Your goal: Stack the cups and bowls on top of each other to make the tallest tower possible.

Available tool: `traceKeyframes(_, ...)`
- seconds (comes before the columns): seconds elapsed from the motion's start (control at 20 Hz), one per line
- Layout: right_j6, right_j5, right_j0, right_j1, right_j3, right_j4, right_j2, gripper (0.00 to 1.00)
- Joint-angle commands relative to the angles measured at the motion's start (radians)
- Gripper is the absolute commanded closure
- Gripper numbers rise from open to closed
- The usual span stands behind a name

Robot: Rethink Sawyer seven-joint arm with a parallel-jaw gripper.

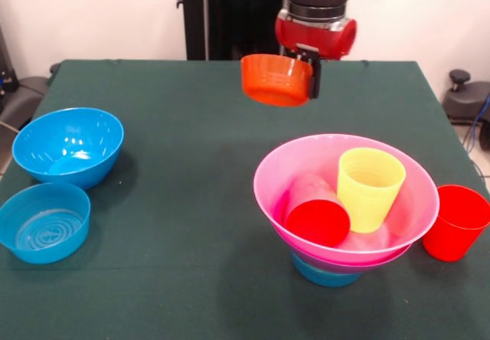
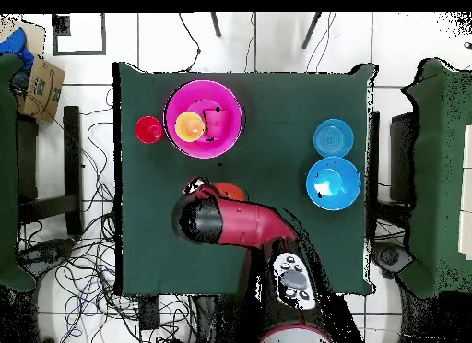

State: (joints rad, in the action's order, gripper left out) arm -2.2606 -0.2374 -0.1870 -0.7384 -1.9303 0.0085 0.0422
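My gripper (image 1: 310, 76) hangs above the back middle of the table, shut on the rim of the small orange bowl (image 1: 276, 80), which is lifted clear of the cloth. In the overhead view only a sliver of that orange bowl (image 2: 229, 189) shows beside the arm. At the front right stands the tower: two nested wide pink bowls (image 1: 267, 201) (image 2: 231, 101) on a small blue bowl (image 1: 325, 276). Inside the upper pink bowl a yellow cup (image 1: 370, 187) (image 2: 190, 126) stands upright and a red cup (image 1: 317, 219) lies on its side. Another red cup (image 1: 455, 223) (image 2: 148, 129) stands beside the tower.
Two blue bowls sit at the left side of the front view: a deep one (image 1: 69, 145) (image 2: 333, 182) and a shallower one (image 1: 44, 222) (image 2: 334, 137) nearer the front edge. Dark green cloth (image 1: 184, 202) covers the table.
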Motion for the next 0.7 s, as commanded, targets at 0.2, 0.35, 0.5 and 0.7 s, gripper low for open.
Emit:
traceKeyframes(0.2,-0.219,-0.326,0.154,0.047,0.262,0.116,-0.096,1.00)
traceKeyframes(0.35,-0.226,-0.445,0.165,0.050,0.311,0.139,-0.107,1.00)
traceKeyframes(0.5,-0.223,-0.555,0.174,0.064,0.367,0.141,-0.120,1.00)
traceKeyframes(0.7,-0.267,-0.631,0.201,0.103,0.443,0.151,-0.141,1.00)
